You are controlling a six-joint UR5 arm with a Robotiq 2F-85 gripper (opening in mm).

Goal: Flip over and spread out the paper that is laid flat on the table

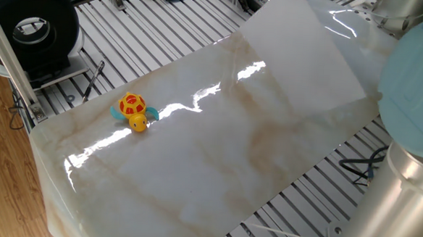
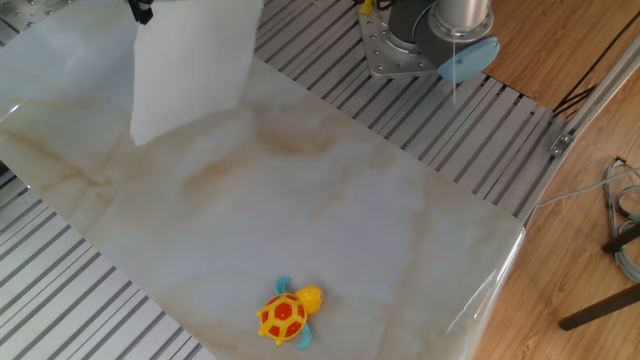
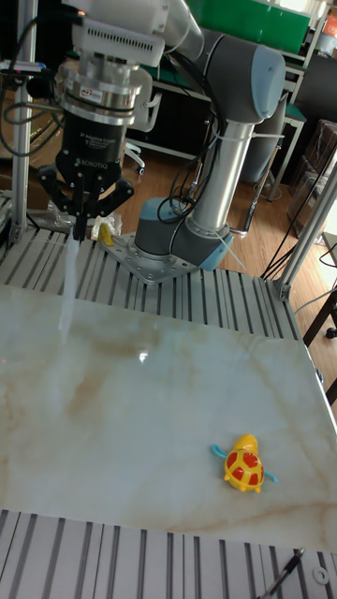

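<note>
The white paper (image 3: 68,281) hangs nearly upright from my gripper (image 3: 82,221), which is shut on its top edge above the table's (image 3: 168,421) far left end. Seen edge-on in the tall fixed view, it is a thin strip. In the other fixed view the paper (image 2: 190,60) shows as a tilted white sheet, with its lower corner close to the table (image 2: 350,220) and only a bit of the gripper (image 2: 141,9) at the top edge. In one fixed view the paper (image 1: 302,58) looks blurred over the table's (image 1: 194,176) far right end, and the gripper is out of frame.
A small yellow and red toy turtle (image 1: 132,111) (image 2: 285,312) (image 3: 245,466) sits on the marble away from the sheet. The arm's base (image 3: 178,245) stands on the grey slatted frame behind the table. A black round device (image 1: 31,25) sits off the left end.
</note>
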